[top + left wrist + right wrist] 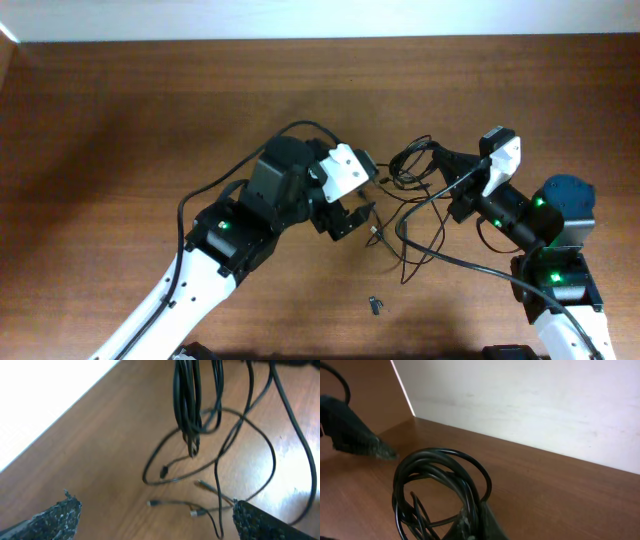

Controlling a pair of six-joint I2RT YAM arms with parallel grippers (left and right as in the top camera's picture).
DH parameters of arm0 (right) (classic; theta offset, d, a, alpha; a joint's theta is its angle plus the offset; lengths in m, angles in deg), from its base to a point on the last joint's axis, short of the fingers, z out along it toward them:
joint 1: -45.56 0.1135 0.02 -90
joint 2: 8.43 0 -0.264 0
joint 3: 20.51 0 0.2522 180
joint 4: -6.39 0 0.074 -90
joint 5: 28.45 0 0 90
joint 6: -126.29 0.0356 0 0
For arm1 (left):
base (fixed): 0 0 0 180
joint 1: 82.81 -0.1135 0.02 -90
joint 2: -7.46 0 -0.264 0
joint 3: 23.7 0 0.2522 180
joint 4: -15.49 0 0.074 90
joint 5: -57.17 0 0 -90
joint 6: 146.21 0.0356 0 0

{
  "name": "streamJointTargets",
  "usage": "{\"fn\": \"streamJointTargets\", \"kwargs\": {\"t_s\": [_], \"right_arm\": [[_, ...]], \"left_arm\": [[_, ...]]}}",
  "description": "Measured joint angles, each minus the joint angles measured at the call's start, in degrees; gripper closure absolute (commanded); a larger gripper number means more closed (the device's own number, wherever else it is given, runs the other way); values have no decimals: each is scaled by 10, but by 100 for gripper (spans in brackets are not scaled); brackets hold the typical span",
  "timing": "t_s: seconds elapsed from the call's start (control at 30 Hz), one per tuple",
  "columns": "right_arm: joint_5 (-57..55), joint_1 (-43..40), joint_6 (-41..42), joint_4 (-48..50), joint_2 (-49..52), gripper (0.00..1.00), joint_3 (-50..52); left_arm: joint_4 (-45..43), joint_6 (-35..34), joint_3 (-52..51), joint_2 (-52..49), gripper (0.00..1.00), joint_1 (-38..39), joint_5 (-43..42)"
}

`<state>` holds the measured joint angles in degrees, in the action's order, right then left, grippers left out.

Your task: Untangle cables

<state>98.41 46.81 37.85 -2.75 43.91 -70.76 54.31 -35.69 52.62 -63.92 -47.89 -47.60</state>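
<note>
So the left gripper is fully released, jaws spread wide and nothing between them. From its own wrist camera the two fingertips sit at the bottom corners of the shot, and the cables hang down in the middle ahead of them, not touching either pad.

The right gripper is the opposite: clenched tight on the bunched part of the cables, holding that clump up off the table. Its wrist view shows a fat coil of black cord looped right at the closed fingers, though the exact pinch point is hard to make out down there.

The rest of the cables trail out of the clump toward the near side, between the two arms. Loose strands curl over the wood, and a few small plug ends lie flat on it just in front of the left gripper. A tiny dark clip sits by itself on the table, apart from the cords
</note>
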Motion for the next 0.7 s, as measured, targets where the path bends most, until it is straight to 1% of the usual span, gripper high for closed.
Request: {"fn": "streamJointTargets", "kwargs": {"t_s": [0.13,0.37,0.5,0.6,0.67,0.7], "right_arm": [[0,0,0,-3,0,96,0],[0,0,0,-3,0,96,0],[0,0,0,-6,0,96,0],[13,0,-19,-12,0,96,0],[47,0,-48,-12,0,96,0],[56,0,-55,-12,0,96,0]], "left_arm": [[-31,0,0,0,1,0,0],[-37,0,0,0,1,0,3],[-60,0,0,0,1,0,15],[-75,0,0,0,0,0,80],[-97,3,0,0,1,0,138],[-102,10,0,0,1,0,153]]}}
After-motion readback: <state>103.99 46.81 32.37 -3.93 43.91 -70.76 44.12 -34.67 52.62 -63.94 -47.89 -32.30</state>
